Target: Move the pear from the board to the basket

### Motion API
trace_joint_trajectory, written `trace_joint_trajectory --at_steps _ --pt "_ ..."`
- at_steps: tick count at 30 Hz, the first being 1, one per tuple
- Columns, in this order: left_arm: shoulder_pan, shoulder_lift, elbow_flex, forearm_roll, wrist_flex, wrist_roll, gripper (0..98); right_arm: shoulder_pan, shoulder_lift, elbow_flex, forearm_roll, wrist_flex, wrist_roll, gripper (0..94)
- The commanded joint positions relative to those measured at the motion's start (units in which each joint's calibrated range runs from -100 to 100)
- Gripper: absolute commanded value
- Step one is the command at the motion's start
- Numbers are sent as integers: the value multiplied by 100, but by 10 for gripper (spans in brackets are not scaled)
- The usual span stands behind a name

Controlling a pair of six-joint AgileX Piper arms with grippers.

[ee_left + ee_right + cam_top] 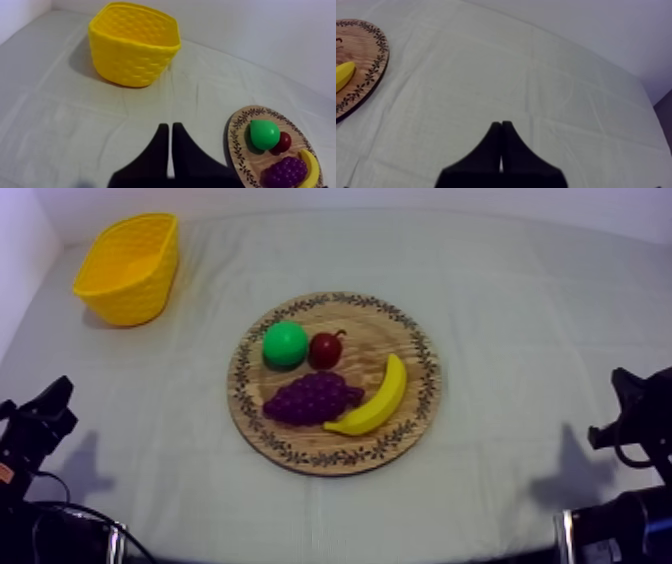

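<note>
The bunch of grapes [313, 398] lies just beside the banana [375, 400], which runs diagonally with its lower end next to the grapes. The small red fruit [326, 349] sits close behind the grapes. A faintly creased grey-white cloth [150, 438] covers the table [520, 308].

The light is soft and even, a bit cool and blue, all over the grey-white cloth surface [520, 338]. The yellow woven basket [135, 45] drops a faint grey shadow beside it. The round wooden board with the patterned rim [428, 378] has a thin dark shadow at its near edge. The green pear [285, 345] shines a little. My left arm [30, 438] and right arm [640, 423] throw soft shadows toward the middle.
</note>
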Motion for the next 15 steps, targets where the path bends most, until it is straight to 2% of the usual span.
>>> trace_joint_trajectory --at_steps 1,15 --pt "0 0 3 -2 4 0 0 0 0 -2 0 -7 -2 4" --pt "0 0 3 -2 4 20 0 0 0 -2 0 -7 5 4"
